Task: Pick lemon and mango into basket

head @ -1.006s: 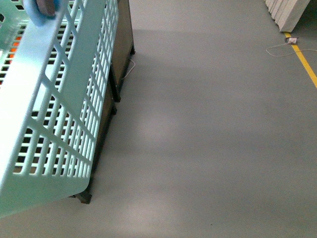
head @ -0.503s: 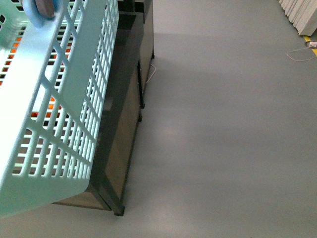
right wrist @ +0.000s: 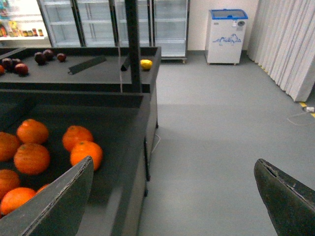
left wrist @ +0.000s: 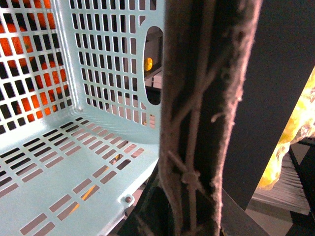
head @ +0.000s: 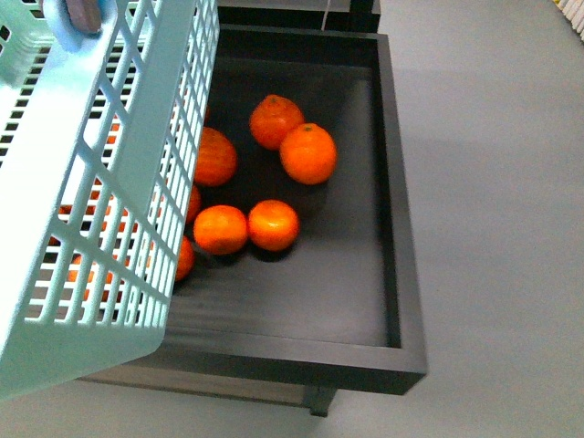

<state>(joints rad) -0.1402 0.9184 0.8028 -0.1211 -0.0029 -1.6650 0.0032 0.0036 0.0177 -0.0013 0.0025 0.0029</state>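
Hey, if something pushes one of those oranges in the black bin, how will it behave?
It would likely roll: the oranges are round and lie loose on the bin's flat floor. The raised walls should stop it. Some oranges touch each other, so a neighbour may get knocked along too.

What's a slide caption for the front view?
Tilted blue-green basket in the left foreground, partly covering a dark bin of loose oranges; grey floor to the right.

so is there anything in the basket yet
Empty, as far as shown: in the left wrist view the basket floor is bare. The oranges sit outside it, in the dark bin.
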